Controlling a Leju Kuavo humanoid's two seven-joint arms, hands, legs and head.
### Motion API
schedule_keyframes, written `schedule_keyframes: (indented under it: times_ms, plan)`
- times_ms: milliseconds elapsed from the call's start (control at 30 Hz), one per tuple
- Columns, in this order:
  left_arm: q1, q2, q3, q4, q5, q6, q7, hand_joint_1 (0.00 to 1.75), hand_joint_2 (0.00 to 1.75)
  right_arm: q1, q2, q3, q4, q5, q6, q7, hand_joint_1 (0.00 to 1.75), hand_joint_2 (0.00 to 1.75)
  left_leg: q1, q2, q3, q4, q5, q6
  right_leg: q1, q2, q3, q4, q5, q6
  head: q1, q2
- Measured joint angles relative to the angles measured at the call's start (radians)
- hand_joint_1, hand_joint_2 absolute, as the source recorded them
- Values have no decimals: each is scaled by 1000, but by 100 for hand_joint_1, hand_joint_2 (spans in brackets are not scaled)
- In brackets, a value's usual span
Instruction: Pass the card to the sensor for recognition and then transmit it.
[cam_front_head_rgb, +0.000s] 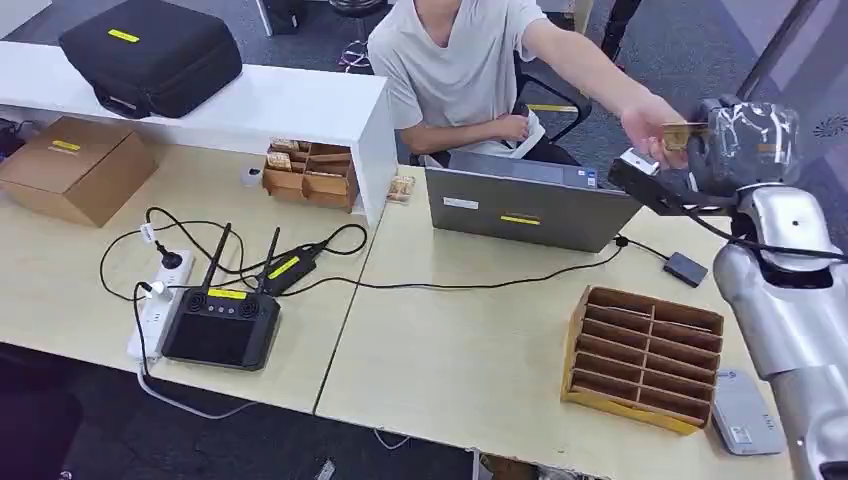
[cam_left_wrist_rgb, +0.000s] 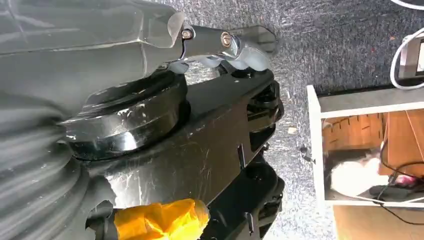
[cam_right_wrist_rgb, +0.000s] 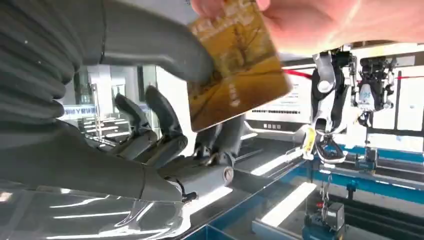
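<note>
A person's hand (cam_front_head_rgb: 650, 124) holds a gold card (cam_front_head_rgb: 684, 133) right at my raised right hand (cam_front_head_rgb: 745, 145), above the table's far right. In the right wrist view the person's fingers (cam_right_wrist_rgb: 320, 22) pinch the card (cam_right_wrist_rgb: 235, 65) at one end. The card lies in front of my thumb (cam_right_wrist_rgb: 165, 47); my fingers (cam_right_wrist_rgb: 150, 125) are spread apart beneath it and do not close on it. A small black box (cam_front_head_rgb: 686, 268) on a cable lies on the table under that hand. My left hand (cam_left_wrist_rgb: 75, 60) hangs by the robot's body, its fingers partly in view.
A grey laptop (cam_front_head_rgb: 525, 205) stands in front of the seated person. A wooden slotted rack (cam_front_head_rgb: 645, 355) and a flat grey device (cam_front_head_rgb: 742, 410) sit at the near right. Left of them are a black controller (cam_front_head_rgb: 220, 325), a power strip (cam_front_head_rgb: 160, 305), cables and a cardboard box (cam_front_head_rgb: 75, 168).
</note>
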Motion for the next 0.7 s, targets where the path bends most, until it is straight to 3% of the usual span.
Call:
schedule_keyframes:
  times_ms: [433, 567, 700]
  plan:
    - [0, 0, 2, 0, 8, 1, 5, 0, 175, 1, -11, 10, 18, 1, 3, -14, 0, 175, 0, 0, 0, 0, 0, 0, 0, 0, -1, 0, 0, 0, 0, 0]
    - [2, 0, 6, 0, 22, 1, 0, 0, 175, 5, -64, 9, 11, 14, 12, -14, 0, 175, 0, -1, -1, 1, 0, 0, 0, -1, -1, -1, 0, 0, 0, 0]
    - [3, 0, 23, 0, 29, -3, -7, 0, 175, 13, -160, 4, 12, 24, 27, -17, 0, 175, -1, -2, -2, 2, 0, 0, 0, -2, -1, -2, 1, 1, 0, 0]
